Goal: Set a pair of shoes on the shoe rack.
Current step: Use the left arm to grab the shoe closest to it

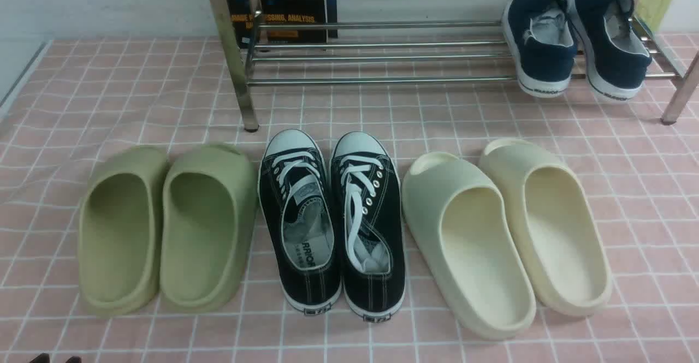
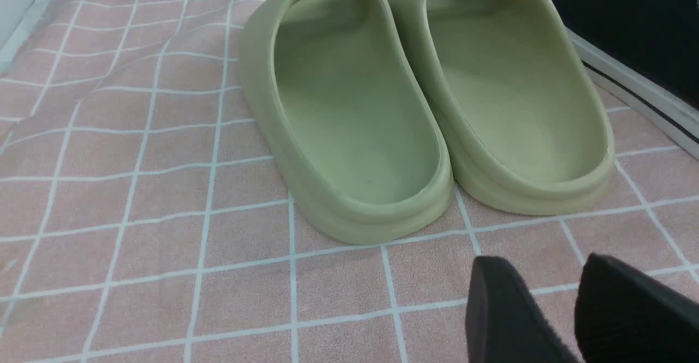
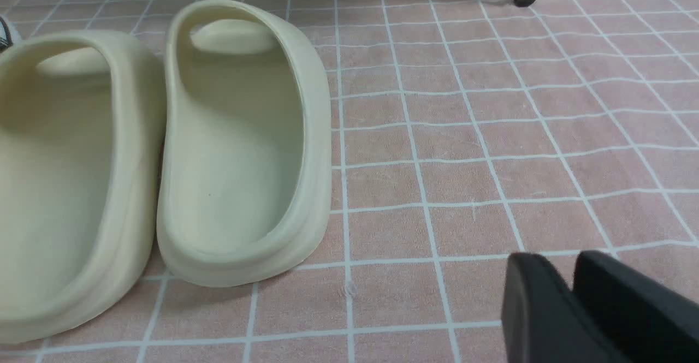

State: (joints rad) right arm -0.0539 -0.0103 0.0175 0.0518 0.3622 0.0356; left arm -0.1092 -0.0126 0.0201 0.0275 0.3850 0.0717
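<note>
The pair of shoes, two black canvas sneakers (image 1: pixel 297 226) (image 1: pixel 371 226) with white toe caps and laces, stands side by side on the pink tiled cloth, toes toward the shoe rack (image 1: pixel 382 57). The rack's steel rods are bare on their left and middle. My left gripper (image 2: pixel 543 265) hovers low behind the green slides, open with nothing between its fingers; the side of one sneaker (image 2: pixel 644 30) shows at the edge of the left wrist view. My right gripper (image 3: pixel 560 262) is partly open and empty, near the heel of the cream slides.
Green foam slides (image 1: pixel 164 226) lie left of the sneakers, cream slides (image 1: pixel 508 237) right of them. Navy slip-on shoes (image 1: pixel 579 41) occupy the rack's right end. A rack leg (image 1: pixel 248 117) stands just ahead of the sneakers. A book (image 1: pixel 284 8) leans behind the rack.
</note>
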